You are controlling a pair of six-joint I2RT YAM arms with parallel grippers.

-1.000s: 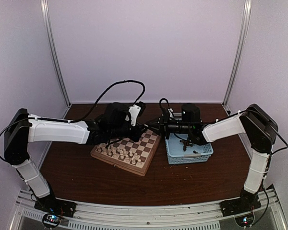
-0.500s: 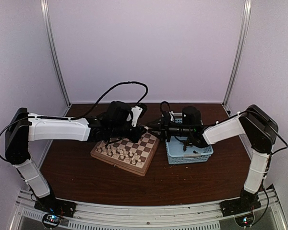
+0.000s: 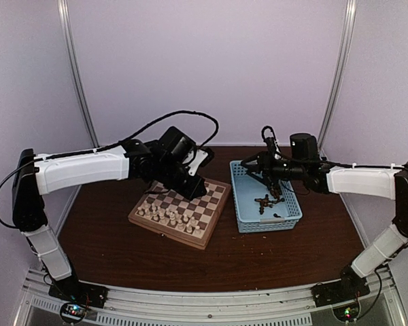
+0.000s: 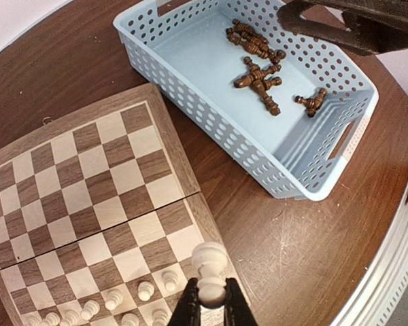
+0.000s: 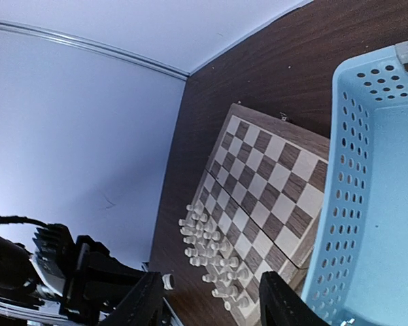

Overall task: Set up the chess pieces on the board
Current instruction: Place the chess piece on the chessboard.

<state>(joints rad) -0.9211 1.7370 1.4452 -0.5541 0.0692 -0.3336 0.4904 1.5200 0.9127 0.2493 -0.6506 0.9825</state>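
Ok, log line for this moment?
left gripper: shut on white piece above board | right gripper: open, empty, over basket | dark pieces: in basket

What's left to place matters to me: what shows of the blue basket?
The basket is light-blue plastic, rectangular, with perforated walls and a slot handle at one end. It stands upright on the dark table, right of the board and apart from it. Several dark brown chess pieces lie inside. The open right gripper hovers above it.

Evenly and softly lit, with only faint shadows. Somewhat soft overhead; sharp at the jaws in the left wrist view.
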